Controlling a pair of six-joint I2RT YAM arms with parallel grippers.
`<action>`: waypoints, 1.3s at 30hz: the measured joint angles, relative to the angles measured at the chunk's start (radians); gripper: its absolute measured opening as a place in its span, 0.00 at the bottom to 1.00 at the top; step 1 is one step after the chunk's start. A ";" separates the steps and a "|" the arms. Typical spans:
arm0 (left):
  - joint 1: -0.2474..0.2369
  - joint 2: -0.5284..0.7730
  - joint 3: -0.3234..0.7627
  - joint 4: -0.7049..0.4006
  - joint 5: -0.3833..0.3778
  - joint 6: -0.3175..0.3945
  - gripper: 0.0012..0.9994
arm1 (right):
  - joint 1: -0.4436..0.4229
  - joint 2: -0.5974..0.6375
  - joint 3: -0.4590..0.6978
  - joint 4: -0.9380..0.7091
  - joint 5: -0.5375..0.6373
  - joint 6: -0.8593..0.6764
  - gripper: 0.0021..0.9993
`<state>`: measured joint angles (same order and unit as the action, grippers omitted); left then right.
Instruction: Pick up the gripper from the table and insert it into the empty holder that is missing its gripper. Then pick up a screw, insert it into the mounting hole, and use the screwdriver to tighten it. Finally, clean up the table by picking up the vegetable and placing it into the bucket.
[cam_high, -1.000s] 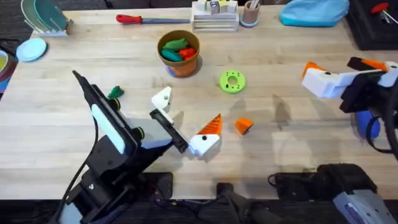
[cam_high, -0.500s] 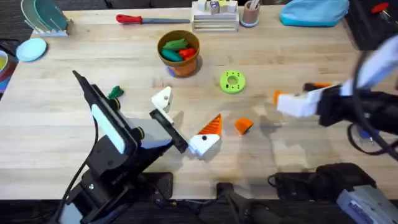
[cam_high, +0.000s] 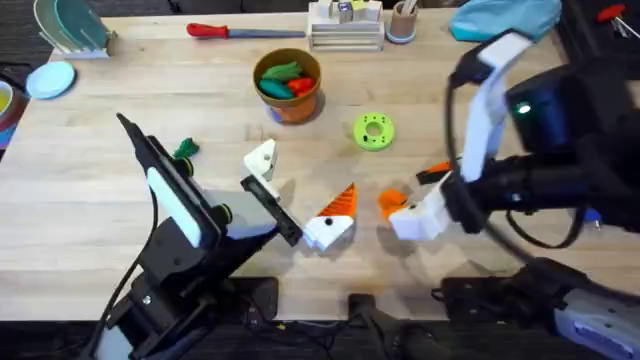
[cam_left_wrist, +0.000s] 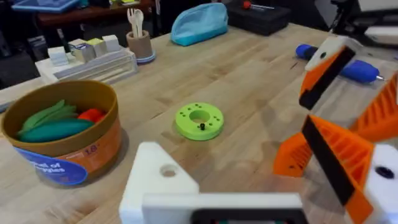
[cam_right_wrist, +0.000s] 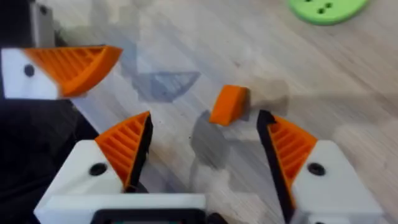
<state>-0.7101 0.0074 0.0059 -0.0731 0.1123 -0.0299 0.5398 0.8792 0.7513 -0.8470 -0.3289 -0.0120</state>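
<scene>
You are looking at the loose orange gripper (cam_right_wrist: 228, 104) lying on the bench (cam_high: 120, 220) just ahead of your right gripper (cam_right_wrist: 205, 146), roughly on the line between its two fingers and apart from both; those fingers are standing wide, holding nothing. In the overhead view the gripper (cam_high: 391, 202) is sitting just beside the white tip of the right arm's fingers, and your landmark, the green ring disc (cam_high: 374, 131), is lying a little beyond it. Your left gripper (cam_high: 300, 195) is held above the bench on the other side of the gripper from the right arm, one finger carrying an orange tip (cam_high: 340, 202) and the other being the bare white holder (cam_high: 261, 158); its fingers are spread wide with nothing between them. The bucket (cam_high: 289, 85) is standing beyond the disc and toward the left arm's side, already holding one red piece and two green ones. One small dark green vegetable (cam_high: 184, 149) is lying well away from the disc, past the holder. One blue screwdriver (cam_left_wrist: 339, 65) is lying farther off on the right arm's side. One red-handled tool (cam_high: 245, 31) is lying beyond the bucket at the far edge.
</scene>
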 joint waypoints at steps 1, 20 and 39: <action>0.000 0.000 0.000 0.000 0.000 0.000 0.99 | 0.021 0.010 0.000 0.002 0.002 0.000 0.99; 0.000 0.000 0.000 0.000 0.000 0.000 0.99 | 0.220 0.237 0.000 0.058 0.312 0.205 0.99; 0.000 0.000 0.000 0.000 0.000 0.000 0.99 | 0.220 0.288 0.000 0.091 0.345 0.308 0.25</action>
<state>-0.7101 0.0071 0.0059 -0.0731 0.1123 -0.0299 0.7593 1.1674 0.7513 -0.7555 0.0160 0.2959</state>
